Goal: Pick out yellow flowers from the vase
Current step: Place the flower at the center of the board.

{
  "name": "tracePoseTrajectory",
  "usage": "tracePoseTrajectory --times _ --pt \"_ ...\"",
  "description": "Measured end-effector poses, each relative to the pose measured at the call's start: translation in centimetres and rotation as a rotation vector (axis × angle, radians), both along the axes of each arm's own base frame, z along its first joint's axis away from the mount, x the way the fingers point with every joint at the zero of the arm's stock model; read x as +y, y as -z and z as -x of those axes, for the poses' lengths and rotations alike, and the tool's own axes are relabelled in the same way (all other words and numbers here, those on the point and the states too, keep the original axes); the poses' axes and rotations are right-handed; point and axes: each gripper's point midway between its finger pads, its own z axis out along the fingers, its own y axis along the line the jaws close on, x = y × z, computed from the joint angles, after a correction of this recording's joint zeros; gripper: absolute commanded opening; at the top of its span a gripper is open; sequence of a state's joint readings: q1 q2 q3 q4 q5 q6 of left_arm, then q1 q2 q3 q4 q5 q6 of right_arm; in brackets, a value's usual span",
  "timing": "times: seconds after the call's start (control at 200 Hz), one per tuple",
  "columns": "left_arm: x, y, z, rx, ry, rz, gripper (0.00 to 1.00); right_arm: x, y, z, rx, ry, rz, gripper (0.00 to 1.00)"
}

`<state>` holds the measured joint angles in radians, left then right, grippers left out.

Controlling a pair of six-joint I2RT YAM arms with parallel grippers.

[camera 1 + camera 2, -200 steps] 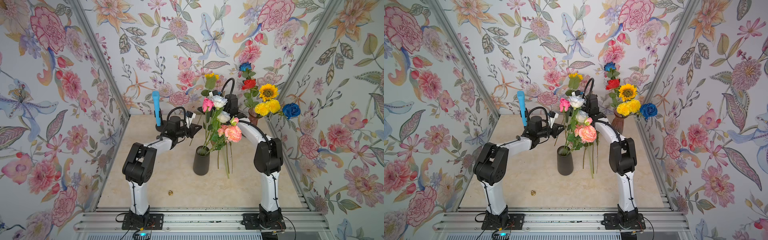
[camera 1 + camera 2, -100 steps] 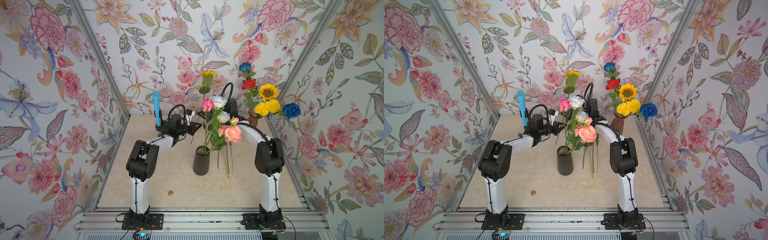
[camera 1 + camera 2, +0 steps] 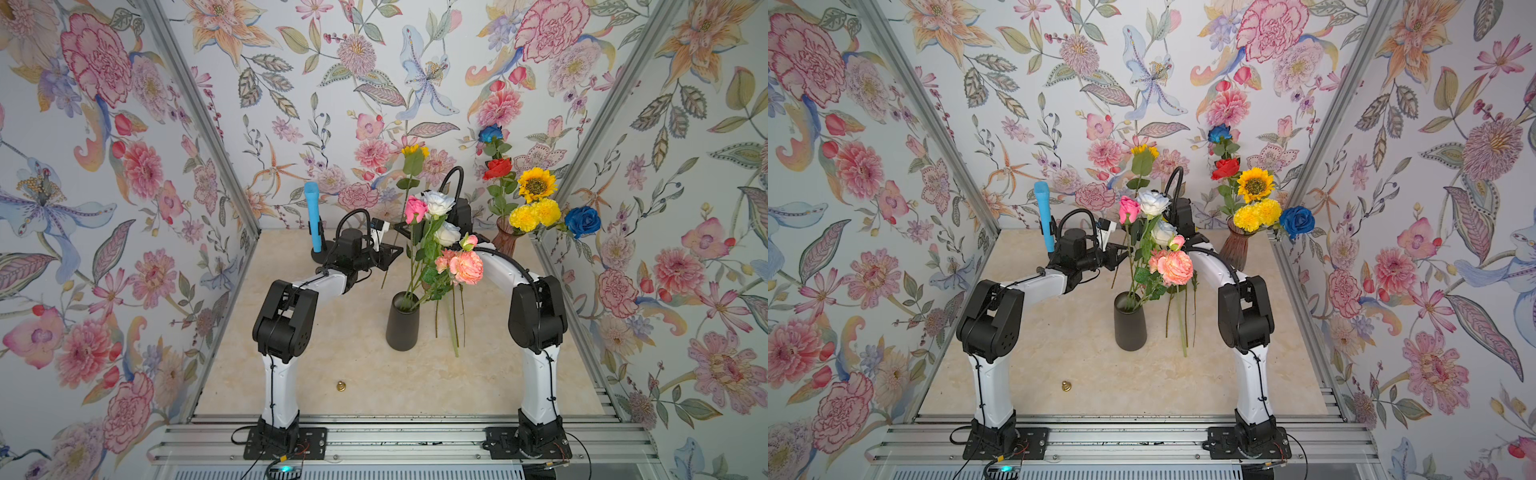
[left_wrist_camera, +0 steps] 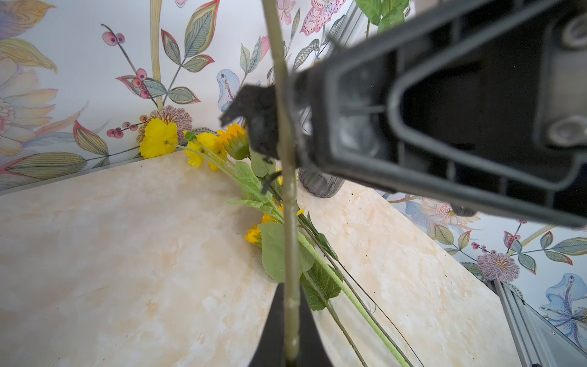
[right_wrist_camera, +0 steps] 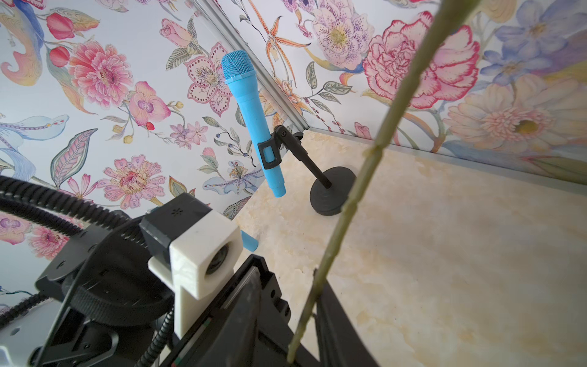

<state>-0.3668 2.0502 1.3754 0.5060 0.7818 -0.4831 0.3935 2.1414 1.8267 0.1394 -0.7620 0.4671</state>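
Stem of yellow flower [image 3: 414,150], held upright near the back wall, its bloom above both my grippers and its lower end clear of the table [image 3: 332,357]. My left gripper [image 4: 290,336] is clenched on the lower stem. Higher up, the stem runs between the jaws of my right gripper [image 4: 284,127]; whether they pinch it I cannot tell. Other yellow flowers [image 4: 203,147] lie on the table by the back wall. Sunflower [image 3: 536,185] and pompom heads [image 3: 535,214] stand in the brown glass vase [image 3: 505,241]. Roses [image 3: 465,266] fill the black vase [image 3: 402,324].
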Motion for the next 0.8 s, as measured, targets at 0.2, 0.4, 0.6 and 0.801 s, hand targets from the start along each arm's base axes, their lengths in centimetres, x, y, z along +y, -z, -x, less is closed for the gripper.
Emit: tracePoseTrajectory --times 0.2,0.4,0.6,0.801 --pt "0.0 -0.2 0.0 -0.013 0.001 0.002 0.33 -0.1 -0.4 -0.4 -0.006 0.014 0.005 0.02" --pt "0.0 -0.1 -0.1 -0.020 -0.001 -0.005 1.00 -0.3 -0.6 -0.7 -0.020 0.027 0.036 0.00" --pt "0.6 0.9 0.2 -0.015 -0.018 -0.050 1.00 -2.4 -0.3 -2.1 -0.040 0.094 0.118 0.00" --pt "2.6 0.4 0.6 -0.023 -0.067 -0.071 1.00 -7.2 2.9 -3.6 0.009 0.230 0.303 0.00"
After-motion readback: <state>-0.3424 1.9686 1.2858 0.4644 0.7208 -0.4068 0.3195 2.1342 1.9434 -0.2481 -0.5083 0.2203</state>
